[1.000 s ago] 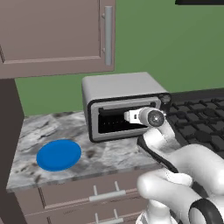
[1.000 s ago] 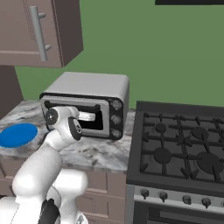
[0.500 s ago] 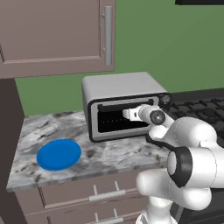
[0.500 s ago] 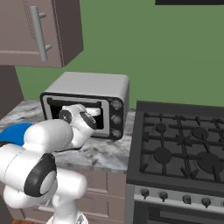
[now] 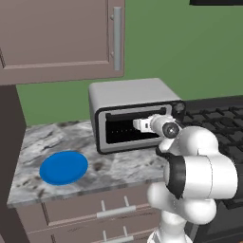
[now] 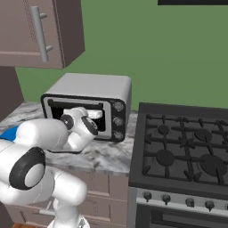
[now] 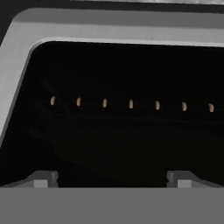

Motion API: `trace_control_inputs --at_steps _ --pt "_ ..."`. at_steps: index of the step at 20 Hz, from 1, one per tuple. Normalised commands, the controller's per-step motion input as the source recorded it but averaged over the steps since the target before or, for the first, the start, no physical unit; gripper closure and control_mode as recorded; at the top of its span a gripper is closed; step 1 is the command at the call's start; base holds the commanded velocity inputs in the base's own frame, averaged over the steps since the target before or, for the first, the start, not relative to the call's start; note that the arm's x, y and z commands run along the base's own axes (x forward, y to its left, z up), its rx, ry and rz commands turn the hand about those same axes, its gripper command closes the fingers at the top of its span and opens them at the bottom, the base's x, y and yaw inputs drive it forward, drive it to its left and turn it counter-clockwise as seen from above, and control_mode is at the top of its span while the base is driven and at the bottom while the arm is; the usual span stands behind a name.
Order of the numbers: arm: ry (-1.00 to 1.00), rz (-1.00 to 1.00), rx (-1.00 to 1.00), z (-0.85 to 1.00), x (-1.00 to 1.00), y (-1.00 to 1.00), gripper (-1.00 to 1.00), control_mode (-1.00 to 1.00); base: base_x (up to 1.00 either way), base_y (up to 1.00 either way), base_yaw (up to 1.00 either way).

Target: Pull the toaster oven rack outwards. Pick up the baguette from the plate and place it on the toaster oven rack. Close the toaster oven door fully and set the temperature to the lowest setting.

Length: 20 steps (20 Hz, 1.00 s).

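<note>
Reaching into the mouth of the boxy silver-grey toaster oven, your gripper points straight at its dark cavity, with the two small light grey fingertips spread wide apart and nothing between them. From the left base camera the white hand sits at the right half of the oven opening, level with the cavity's middle.

What the next move seems to turn on: the thin wire toaster oven rack lies dead ahead of the gripper and a little above the line of the fingertips in the hand view. It reads there as a row of small tan dots running side to side across the blackness, so its long axis runs across the gripper's line of approach. By my judgement, you would need to go further in and lower slightly before closing on its front wire, then draw straight back.

The flat round bright blue plate rests on the marbled grey countertop, well to the left of the oven and apart from the arm. No baguette is visible on it from the left base camera. In the right base view the arm covers most of the plate, leaving a blue sliver at the left edge.

Hard to make out: the rack's actual wires, which vanish into the dark interior; how far the fingertips are from them; and the oven door, which I cannot pick out. Three small dark knobs stand in a column on the oven's right front.
</note>
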Motion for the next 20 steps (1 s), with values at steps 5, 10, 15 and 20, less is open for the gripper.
trace_control_inputs --at_steps 5,10,15,20 --pt "0.22 0.0 0.0 0.52 -0.31 -0.22 -1.0 -1.0 0.0 0.0 0.0" --pt "0.28 0.0 0.03 0.92 -0.51 -0.49 -1.0 -1.0 0.0 0.0 0.0" --pt "0.41 -0.03 0.14 1.0 -0.22 -0.58 -1.0 -1.0 0.0 0.0 0.0" --pt "0.46 -0.1 0.34 0.83 0.0 -0.46 -1.0 -1.0 0.0 0.0 0.0"
